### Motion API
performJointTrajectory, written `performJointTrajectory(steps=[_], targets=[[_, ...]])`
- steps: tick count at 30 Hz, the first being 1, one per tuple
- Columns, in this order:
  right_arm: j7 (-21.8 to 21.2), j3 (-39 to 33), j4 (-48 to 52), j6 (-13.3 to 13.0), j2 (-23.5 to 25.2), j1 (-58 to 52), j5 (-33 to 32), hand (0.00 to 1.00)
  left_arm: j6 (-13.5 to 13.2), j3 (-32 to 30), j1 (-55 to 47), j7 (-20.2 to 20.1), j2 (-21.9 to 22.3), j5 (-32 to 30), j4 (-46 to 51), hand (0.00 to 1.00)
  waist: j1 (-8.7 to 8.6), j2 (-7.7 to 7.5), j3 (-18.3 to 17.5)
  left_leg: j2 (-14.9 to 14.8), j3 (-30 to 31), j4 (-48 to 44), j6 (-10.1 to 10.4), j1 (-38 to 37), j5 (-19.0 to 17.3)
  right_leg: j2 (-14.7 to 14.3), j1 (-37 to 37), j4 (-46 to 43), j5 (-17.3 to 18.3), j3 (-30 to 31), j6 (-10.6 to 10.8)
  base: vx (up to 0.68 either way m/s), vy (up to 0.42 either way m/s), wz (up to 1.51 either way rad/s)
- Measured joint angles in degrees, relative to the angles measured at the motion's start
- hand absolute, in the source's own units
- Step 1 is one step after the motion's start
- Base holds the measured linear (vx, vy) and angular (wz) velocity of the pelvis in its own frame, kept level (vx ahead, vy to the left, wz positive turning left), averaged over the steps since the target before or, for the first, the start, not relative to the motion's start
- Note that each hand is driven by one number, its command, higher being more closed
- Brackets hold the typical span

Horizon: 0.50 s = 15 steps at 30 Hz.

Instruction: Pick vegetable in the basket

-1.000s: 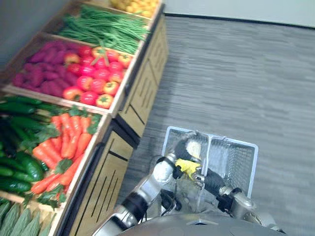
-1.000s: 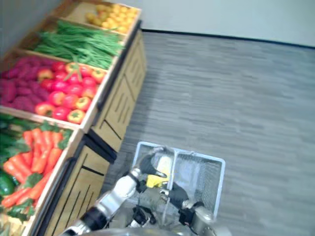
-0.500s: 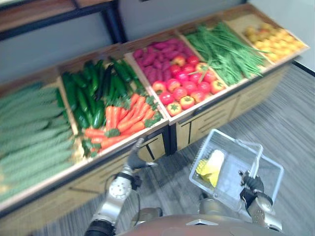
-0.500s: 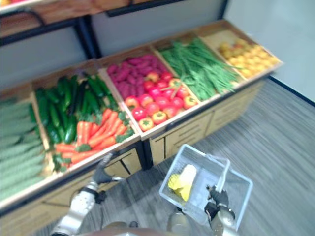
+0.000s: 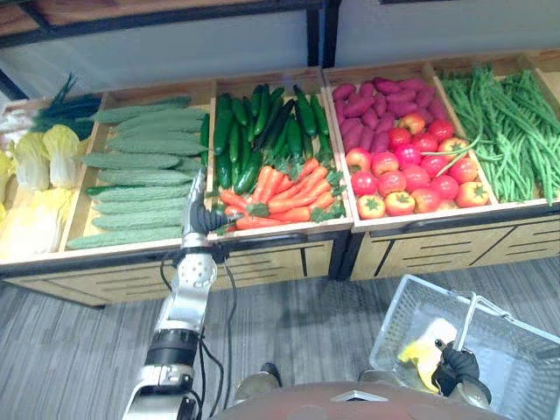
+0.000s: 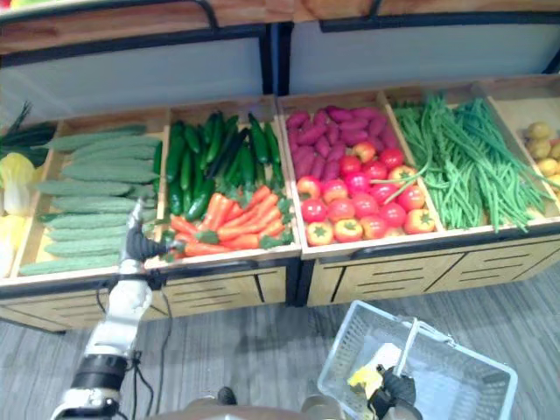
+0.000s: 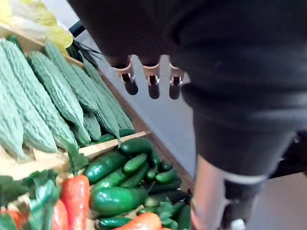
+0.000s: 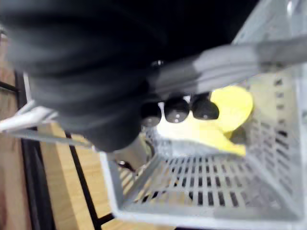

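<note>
My left hand [image 5: 198,217] is raised at the front edge of the crates, between the bitter gourds [image 5: 140,175] and the carrots [image 5: 282,194]. Its fingers [image 7: 151,82] are straight and hold nothing. Low on the right, my right hand [image 5: 457,368] is shut on the handle of a light grey plastic basket [image 5: 409,289], its fingers [image 8: 177,109] curled round the bar. A yellow vegetable [image 5: 423,346] lies inside the basket. Dark green cucumbers [image 5: 255,133] lie behind the carrots.
A long wooden stand carries crates of cabbage [image 5: 37,166], tomatoes [image 5: 411,179], purple sweet potatoes [image 5: 367,98] and green beans [image 5: 507,122]. A dark shelf frame [image 5: 325,31] runs above them. Grey floor [image 5: 79,350] lies in front of the stand.
The camera has swung to face the stand squarely. My left hand has left the basket and risen to the crate edge by the carrots. The right hand keeps the basket's handle.
</note>
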State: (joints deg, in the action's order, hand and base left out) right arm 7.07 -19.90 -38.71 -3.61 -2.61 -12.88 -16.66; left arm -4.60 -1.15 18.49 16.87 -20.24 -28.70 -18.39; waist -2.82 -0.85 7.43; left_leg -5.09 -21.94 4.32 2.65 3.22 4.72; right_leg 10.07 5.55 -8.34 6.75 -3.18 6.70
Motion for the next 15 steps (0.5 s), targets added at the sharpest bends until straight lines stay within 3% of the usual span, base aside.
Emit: performJointTrajectory(steps=[5, 8, 15], targets=[[1.26, 3.53, 5.53, -0.76, -0.61, 5.24, 0.55, 1.00, 0.13, 3.04, 11.22, 1.81, -5.82, -1.91, -4.80, 0.00, -0.88, 0.34, 4.92, 0.38, -3.66, 1.61, -0.46, 5.12, 1.23, -0.10, 7.60, 0.46, -3.43, 3.98, 0.57, -0.11, 0.067, -0.33], [2.71, 5.89, 7.89, -1.78, 0.01, 7.20, 0.53, 1.00, 0.57, 4.64, 17.26, 1.93, -6.67, -2.32, -9.60, 0.00, -0.75, 0.67, 8.24, 0.33, -5.57, 1.55, -0.97, 6.26, 1.81, -0.28, 8.90, 2.34, -5.37, 5.65, 0.73, -0.02, 0.038, -0.26], [4.45, 9.03, 12.27, -2.46, 0.39, 8.07, 0.59, 1.00, 1.50, 7.99, 24.07, 1.90, -7.62, -2.21, -14.96, 0.00, -0.06, 0.82, 10.95, -1.13, -8.00, 1.29, -0.48, 9.74, 3.21, -1.84, 13.51, 2.54, -7.83, 7.33, 0.28, 0.05, -0.001, -0.13]])
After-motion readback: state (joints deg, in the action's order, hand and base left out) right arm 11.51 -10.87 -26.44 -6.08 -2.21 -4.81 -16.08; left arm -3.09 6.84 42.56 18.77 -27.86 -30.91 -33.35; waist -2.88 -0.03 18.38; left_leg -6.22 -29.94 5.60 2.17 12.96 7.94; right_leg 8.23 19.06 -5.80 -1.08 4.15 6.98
